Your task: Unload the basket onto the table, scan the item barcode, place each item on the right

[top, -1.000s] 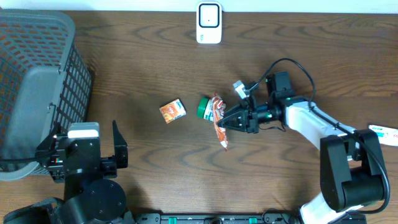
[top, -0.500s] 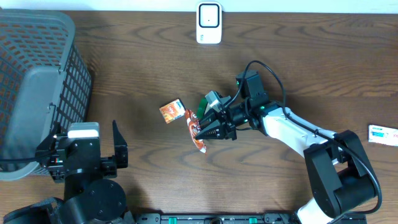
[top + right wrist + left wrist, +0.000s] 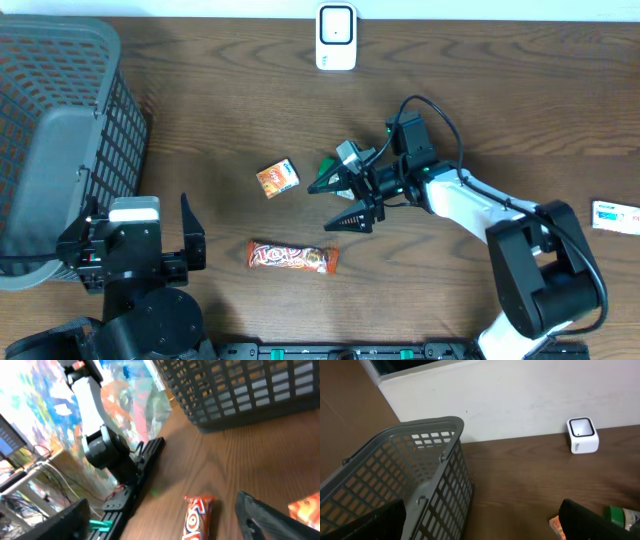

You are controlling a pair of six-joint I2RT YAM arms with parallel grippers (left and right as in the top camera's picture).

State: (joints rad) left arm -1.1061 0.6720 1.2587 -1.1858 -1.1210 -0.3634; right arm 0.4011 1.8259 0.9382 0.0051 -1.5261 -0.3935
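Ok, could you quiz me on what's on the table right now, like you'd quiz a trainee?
1. True or false: the right gripper holds the candy bar.
2. Which lies nearest the candy bar? A the white scanner, B the grey basket, C the small orange packet.
3. Fill in: the right gripper's jaws stand ____.
Key: 1 false, it lies on the table; 2 C; 3 open.
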